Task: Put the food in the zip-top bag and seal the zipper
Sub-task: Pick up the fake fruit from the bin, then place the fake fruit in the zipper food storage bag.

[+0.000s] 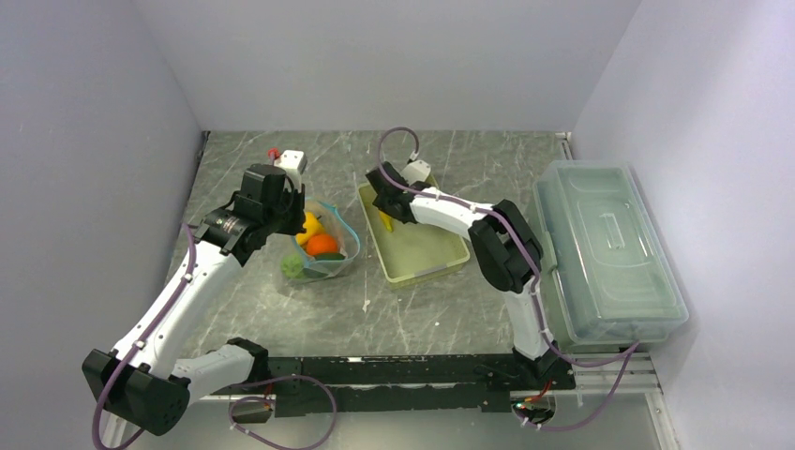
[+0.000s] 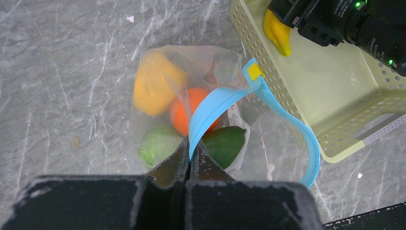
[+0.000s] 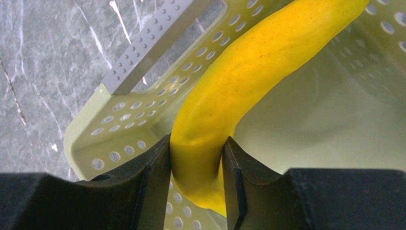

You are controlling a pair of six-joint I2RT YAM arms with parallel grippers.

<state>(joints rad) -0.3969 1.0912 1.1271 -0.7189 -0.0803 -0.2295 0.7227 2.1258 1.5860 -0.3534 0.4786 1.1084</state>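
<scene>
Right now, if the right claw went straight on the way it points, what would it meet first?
The pale green basket: the right claw, shut on the banana, points into it near a corner. Floor or wall first, depth unclear.

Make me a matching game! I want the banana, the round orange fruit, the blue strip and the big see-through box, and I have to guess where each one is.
Things:
1. banana
2. round orange fruit
3. blue zipper strip
4. big clear box

Places:
A. pinched in the left gripper
B. on the right side of the table, lid on
C. inside the clear bag
D. gripped by the right gripper at the pale green basket

Pairs: 1-D, 2-C, 3-A, 4-B
</scene>
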